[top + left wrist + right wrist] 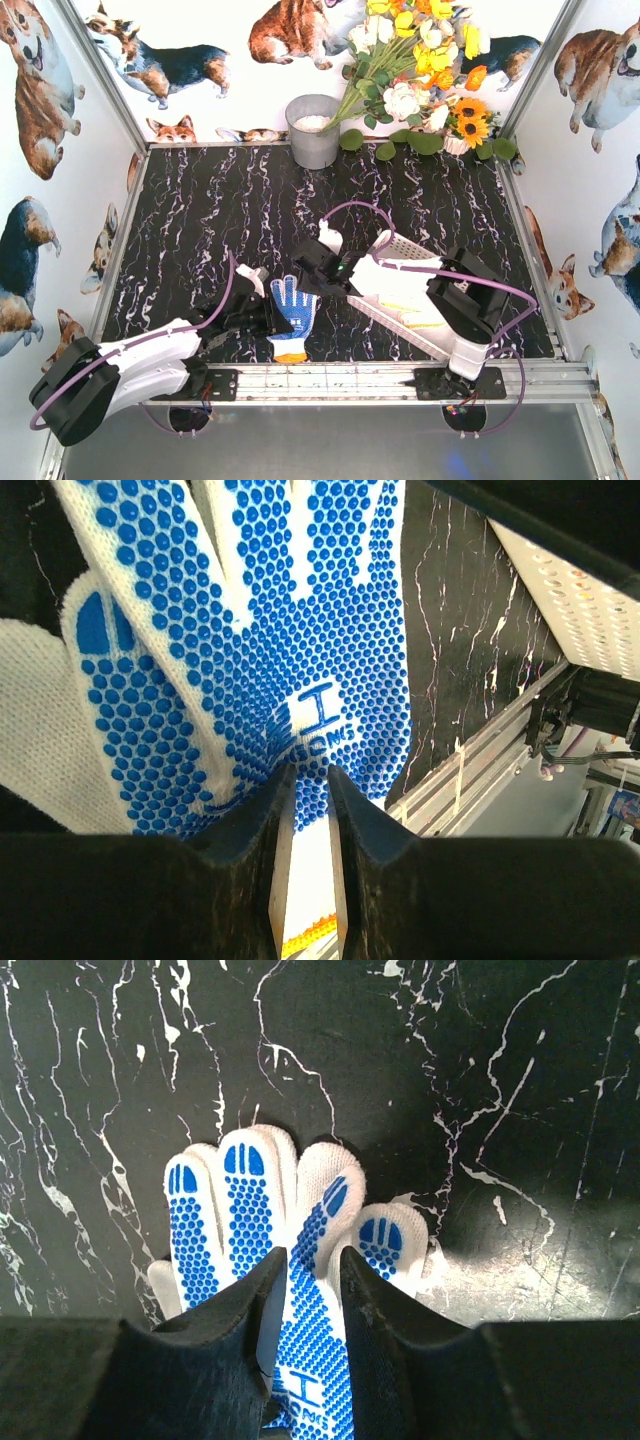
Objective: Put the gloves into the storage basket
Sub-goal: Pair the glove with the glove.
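A white glove with blue dots (pixel 295 310) lies palm up near the table's front edge, orange cuff toward me. It also shows in the left wrist view (pixel 250 630) and the right wrist view (pixel 245 1210). A plain white glove (pixel 35 740) lies under it. My left gripper (pixel 262 312) has its jaws almost together (pixel 308 775), pinching the wrinkled palm. My right gripper (pixel 318 272) is open over the glove's fingers (pixel 312 1260), one finger between the jaws. The white slotted storage basket (pixel 400 245) lies under my right arm and holds white and yellow gloves (pixel 410 300).
A grey metal bucket (pixel 313 130) stands at the back wall beside a bunch of flowers (pixel 420 70). An aluminium rail (pixel 330 380) runs along the table's front edge. Walls close in the left, right and back sides.
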